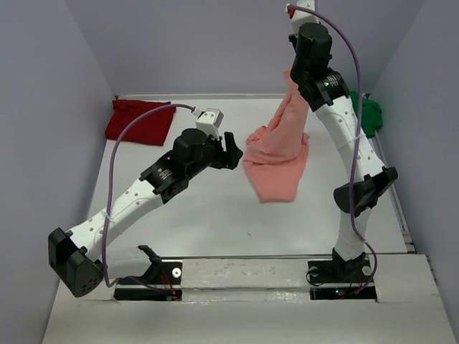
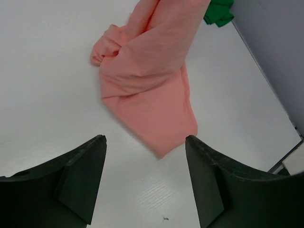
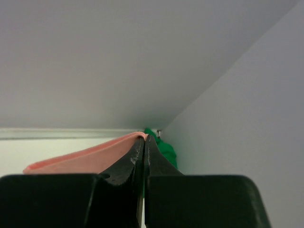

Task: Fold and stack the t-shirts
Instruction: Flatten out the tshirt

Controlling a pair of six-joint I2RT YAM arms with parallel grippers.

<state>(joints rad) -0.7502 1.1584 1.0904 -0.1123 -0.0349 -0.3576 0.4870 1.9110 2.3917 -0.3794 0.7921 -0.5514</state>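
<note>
The white worktop [image 1: 215, 215], walled in pale grey, carried three shirts. The salmon-pink t-shirt [image 1: 280, 158] hung at upper centre from the right pincer [image 3: 144, 138], which was clamped on its top edge, with its lower part lying on the surface. The left pincer [image 2: 145, 138], jaws apart and holding nothing, pointed at it from the left. The dark red t-shirt [image 1: 140, 120] lay at upper left. The green t-shirt [image 1: 369, 115] sat bunched at upper right.

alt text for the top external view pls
The right claw holds a salmon-pink cloth t-shirt up, its lower part resting on the white table. The open left claw points at it; a dark red cloth t-shirt lies back left, a bright green one back right.
</note>
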